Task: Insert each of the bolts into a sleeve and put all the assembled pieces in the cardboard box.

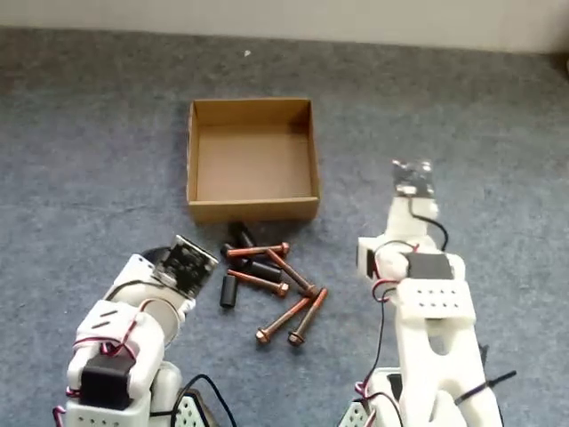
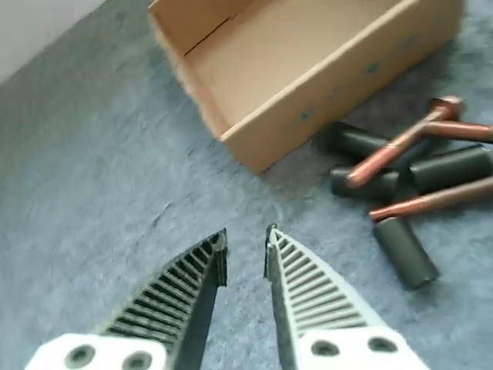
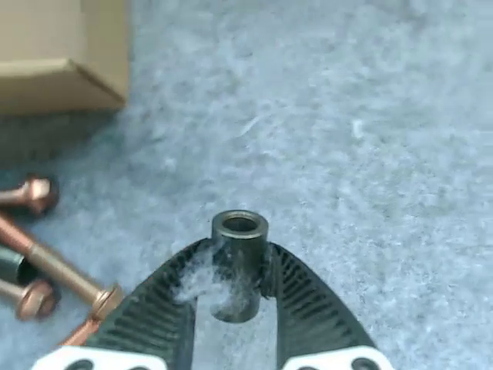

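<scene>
The cardboard box (image 1: 253, 210) stands open and empty at the table's middle. Just in front of it lies a heap of several copper bolts (image 1: 286, 318) and black sleeves (image 1: 228, 291). My left gripper (image 2: 246, 237) hovers over bare carpet to the left of the heap, open, with nothing between its fingers; the box (image 2: 339, 89), bolts (image 2: 400, 146) and a sleeve (image 2: 404, 250) lie beyond it. My right gripper (image 3: 239, 250) is shut on a black sleeve (image 3: 240, 230), held upright with its hole facing up, to the right of the bolts (image 3: 54, 266).
Grey carpet covers the table. The left arm (image 1: 124, 338) stands at the front left, the right arm (image 1: 431, 302) at the front right. A corner of the box (image 3: 62, 69) shows beyond the right gripper. Open carpet lies right of the box.
</scene>
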`<state>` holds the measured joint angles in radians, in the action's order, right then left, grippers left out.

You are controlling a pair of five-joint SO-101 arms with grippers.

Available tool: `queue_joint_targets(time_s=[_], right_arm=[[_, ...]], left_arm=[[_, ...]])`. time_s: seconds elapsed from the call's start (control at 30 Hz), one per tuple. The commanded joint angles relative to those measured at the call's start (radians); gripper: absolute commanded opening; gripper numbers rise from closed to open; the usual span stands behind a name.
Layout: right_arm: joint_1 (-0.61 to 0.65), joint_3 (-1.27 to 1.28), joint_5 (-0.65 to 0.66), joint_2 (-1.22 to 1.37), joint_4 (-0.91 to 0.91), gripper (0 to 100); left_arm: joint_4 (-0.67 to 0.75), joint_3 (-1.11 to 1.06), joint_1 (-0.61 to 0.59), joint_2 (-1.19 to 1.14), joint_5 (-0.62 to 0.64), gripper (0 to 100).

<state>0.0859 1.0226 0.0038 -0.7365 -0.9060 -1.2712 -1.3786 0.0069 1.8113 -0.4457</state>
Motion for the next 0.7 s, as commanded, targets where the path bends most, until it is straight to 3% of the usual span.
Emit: queue_joint_targets(time_s=[0.0, 0.27, 0.43, 0.67], right_arm=[[-0.088, 0.013, -0.064, -0.051, 0.090, 0.5], [-0.282, 0.013, -0.175, -0.053, 0.159, 0.5], [-0.352, 0.013, -0.203, -0.053, 0.188, 0.5], [-0.394, 0.018, -0.209, -0.053, 0.217, 0.5]], left_arm=[[-0.041, 0.137, 0.104, -0.084, -0.058, 12], [-0.040, 0.418, 0.289, -0.579, -0.209, 13], [-0.034, 0.579, 0.409, -0.909, -0.336, 20], [0.169, 0.648, 0.558, -1.276, -0.465, 20]])
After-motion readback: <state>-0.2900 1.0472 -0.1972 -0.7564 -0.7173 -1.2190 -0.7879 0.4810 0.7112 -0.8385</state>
